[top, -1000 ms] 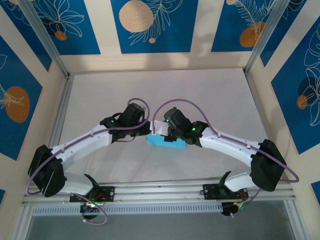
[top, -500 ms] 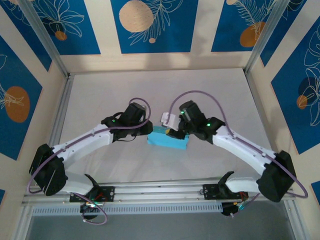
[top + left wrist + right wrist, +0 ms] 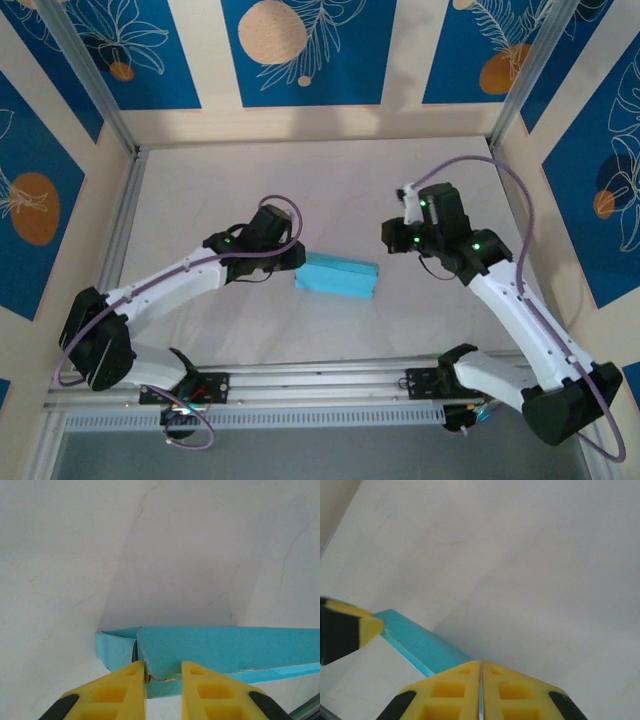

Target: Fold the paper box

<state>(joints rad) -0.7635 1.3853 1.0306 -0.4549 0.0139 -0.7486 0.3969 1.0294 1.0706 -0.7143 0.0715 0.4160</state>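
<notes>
The paper box (image 3: 338,277) lies folded on the table as a flat light-blue rectangular block, near the centre. My left gripper (image 3: 297,258) is at its left end. In the left wrist view the yellow fingers (image 3: 122,685) straddle the near edge of the paper box (image 3: 225,645), so my left gripper (image 3: 163,666) is shut on that flap by the corner. My right gripper (image 3: 389,238) hangs to the right of the box, apart from it. In the right wrist view my right gripper (image 3: 481,664) is shut with nothing in it, and the paper box (image 3: 420,642) lies beyond.
The white table top (image 3: 330,180) stretches behind and to both sides of the box. A metal rail (image 3: 320,385) runs along the near edge by the arm bases. Patterned blue walls and slanted metal posts (image 3: 100,90) close in the table.
My right gripper has let go of the box's top, moved up and to the right, and shut. The left gripper and the box have stayed put.
</notes>
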